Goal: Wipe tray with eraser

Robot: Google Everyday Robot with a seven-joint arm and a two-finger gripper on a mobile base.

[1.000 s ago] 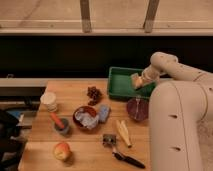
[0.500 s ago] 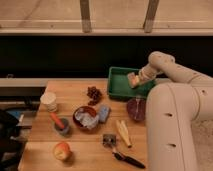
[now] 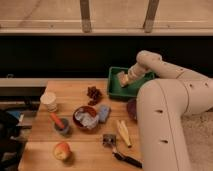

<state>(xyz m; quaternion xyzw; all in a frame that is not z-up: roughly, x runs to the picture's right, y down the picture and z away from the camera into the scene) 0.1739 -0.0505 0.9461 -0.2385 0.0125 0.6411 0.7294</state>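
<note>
The green tray (image 3: 116, 90) sits at the back right corner of the wooden table (image 3: 75, 95). A small pale cream eraser (image 3: 121, 78) is over it toward the left side, above the tray floor. My gripper (image 3: 128, 78) reaches down over the tray from the right and is shut on the eraser. The white arm (image 3: 165, 115) hides the tray's right part.
On the table are a white cup (image 3: 48, 100), a dark red bowl (image 3: 85, 118) with a light blue block (image 3: 104, 113) beside it, pale yellow sticks (image 3: 123, 133), an apple (image 3: 62, 150), a grey mortar (image 3: 62, 125) and a black-handled brush (image 3: 126, 158). A second red bowl (image 3: 131, 108) is half hidden by my arm.
The gripper and the eraser have moved leftward above the tray floor.
</note>
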